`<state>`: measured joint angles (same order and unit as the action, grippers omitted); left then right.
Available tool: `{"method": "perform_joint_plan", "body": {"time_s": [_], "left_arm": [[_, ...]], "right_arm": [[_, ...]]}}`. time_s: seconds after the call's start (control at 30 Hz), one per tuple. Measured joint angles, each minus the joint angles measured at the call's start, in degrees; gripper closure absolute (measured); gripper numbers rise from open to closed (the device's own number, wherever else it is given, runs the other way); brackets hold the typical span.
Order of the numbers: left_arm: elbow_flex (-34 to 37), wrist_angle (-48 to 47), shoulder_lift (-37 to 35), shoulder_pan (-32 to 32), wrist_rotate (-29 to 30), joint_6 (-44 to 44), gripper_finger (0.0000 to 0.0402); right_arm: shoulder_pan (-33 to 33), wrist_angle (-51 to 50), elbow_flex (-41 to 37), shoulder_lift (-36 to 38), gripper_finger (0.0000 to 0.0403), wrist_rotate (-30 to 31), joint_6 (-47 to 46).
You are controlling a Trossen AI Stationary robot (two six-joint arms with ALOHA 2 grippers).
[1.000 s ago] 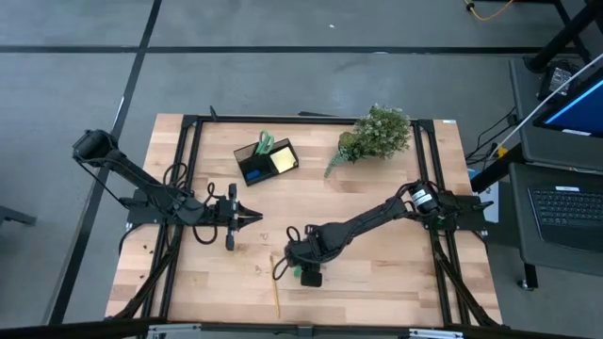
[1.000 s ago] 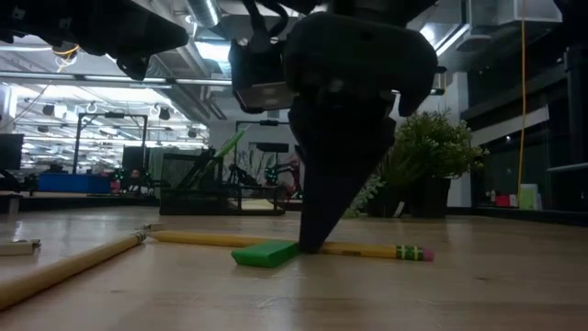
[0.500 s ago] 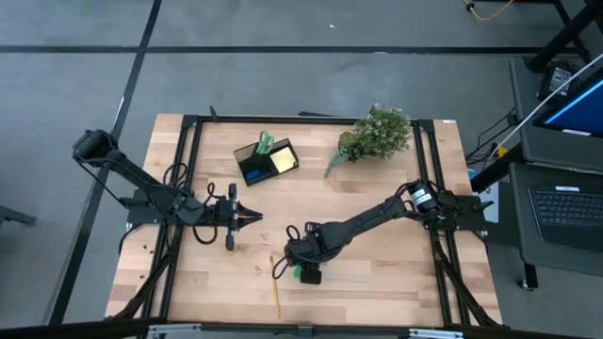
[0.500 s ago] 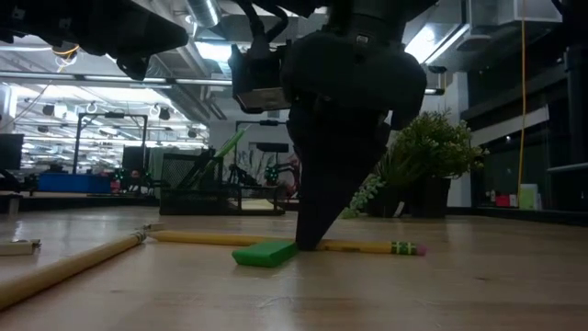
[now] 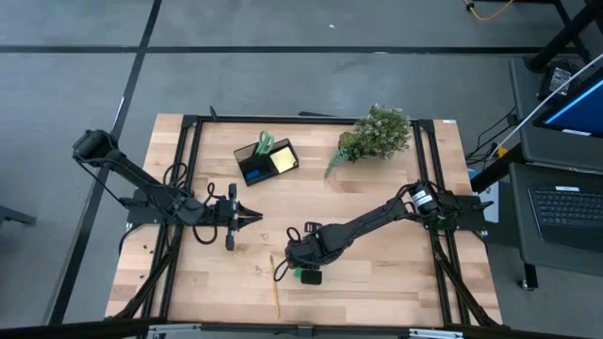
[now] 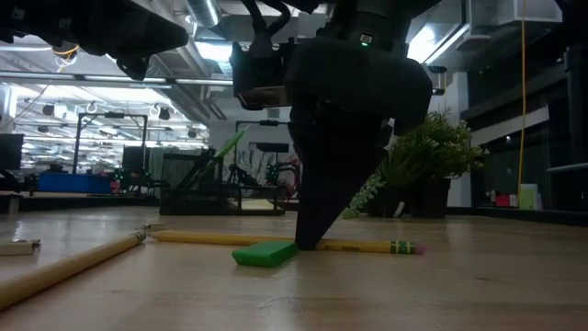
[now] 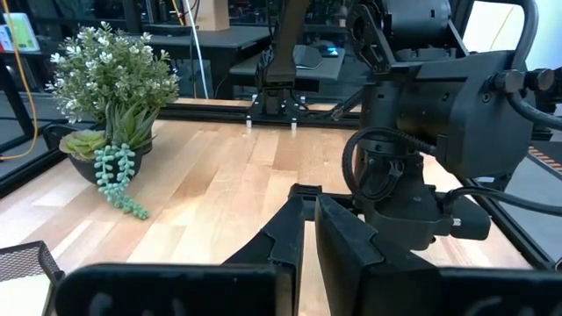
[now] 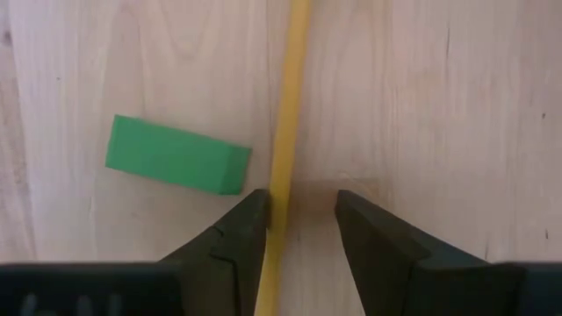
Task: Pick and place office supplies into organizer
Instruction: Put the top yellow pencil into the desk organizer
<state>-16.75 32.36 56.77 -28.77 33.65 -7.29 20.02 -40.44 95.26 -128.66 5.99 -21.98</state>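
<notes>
My right gripper (image 8: 303, 211) is open and points down at the table near its near-middle (image 5: 290, 259). A yellow pencil (image 8: 294, 88) lies flat between its fingers; in the low view its eraser end (image 6: 409, 248) sticks out beside the gripper (image 6: 308, 244). A small green block (image 8: 176, 156) lies flat just beside that gripper (image 5: 309, 277). The black organizer (image 5: 267, 160) stands toward the far edge and holds green-handled scissors, a yellow pad and a blue block. My left gripper (image 5: 252, 217) waits shut, left of centre. My right gripper comes from above, pointing down, with its fingers on either side of the pencil. The inner side of one finger (image 8: 239, 230) lies against the pencil's shaft (image 8: 281, 189); the other finger stands apart from it. The pencil rests flat on the table.
A leafy plant (image 5: 377, 134) stands at the far right of the table. A second pencil (image 5: 275, 297) lies near the near edge, left of the green block. A small pale item (image 6: 14, 246) lies at the left in the low view. Black rails run along both table sides.
The pencil under my right gripper has slid a little along the table toward its left, so its eraser end now lies closer to the gripper. The green block has stayed where it was.
</notes>
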Motion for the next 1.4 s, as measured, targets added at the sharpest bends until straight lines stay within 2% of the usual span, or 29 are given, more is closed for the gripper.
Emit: {"method": "perform_joint_plan", "body": {"time_s": [0.47,0.63,1.2,1.4], "left_arm": [[0.0,0.0,0.0,-0.02,0.0,0.0,0.0373],[0.0,0.0,0.0,-0.02,0.0,-0.02,0.0375],[0.0,-0.01,0.0,-0.01,0.0,0.0,0.0373],[0.0,0.0,0.0,-0.01,0.0,0.04,0.0376]], "right_arm": [[0.45,0.46,-0.02,0.0,0.0257,-0.4,-0.2],[0.46,1.26,-0.08,0.0,0.0257,-3.26,-0.38],[0.6,1.09,-0.06,0.0,0.0257,-2.66,-1.53],[0.62,1.15,-0.04,0.0,0.028,-2.66,-1.33]]}}
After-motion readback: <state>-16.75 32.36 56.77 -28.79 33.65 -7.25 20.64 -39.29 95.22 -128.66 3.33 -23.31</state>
